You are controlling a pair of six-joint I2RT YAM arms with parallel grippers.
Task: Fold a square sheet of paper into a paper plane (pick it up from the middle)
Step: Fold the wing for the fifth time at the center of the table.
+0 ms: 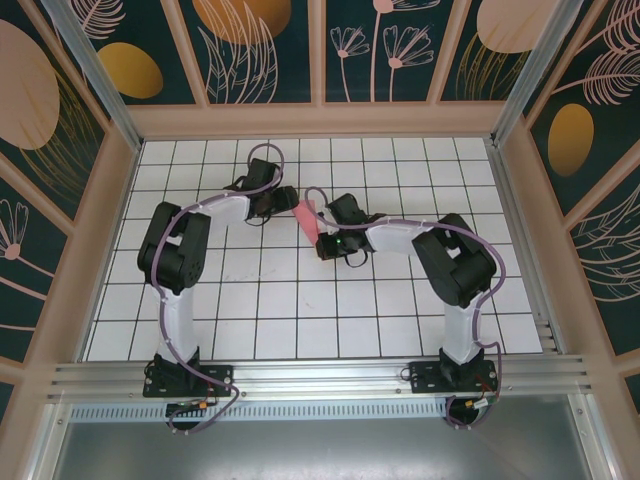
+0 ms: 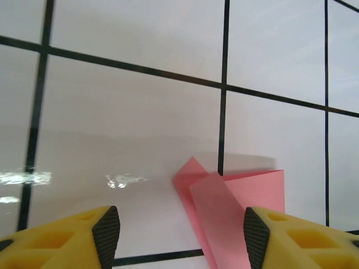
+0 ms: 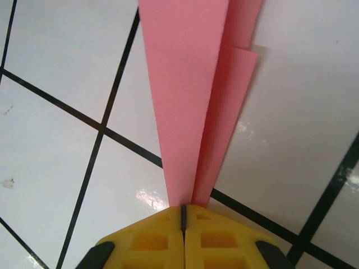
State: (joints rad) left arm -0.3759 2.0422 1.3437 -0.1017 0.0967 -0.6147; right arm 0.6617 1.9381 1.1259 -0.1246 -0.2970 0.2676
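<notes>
While right pincer (image 3: 183, 216) clamps its narrow end, paper plane (image 1: 312, 220) runs diagonally, tail far-left | left pincer (image 2: 180, 227) wide

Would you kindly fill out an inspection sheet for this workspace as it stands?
Surface: glossy white table with black grid lines.
Job's things: salmon-pink paper plane, folded narrow, lying between the two arms.
Clutter: nothing seen.
End effectors: right end effector shut on the plane's narrow end; left end effector open, facing its wide end.
Cables: a purple cable runs along each arm, off the paper.
Surroundings: wooden-framed floral panels on three sides; metal rail at the near edge.
</notes>
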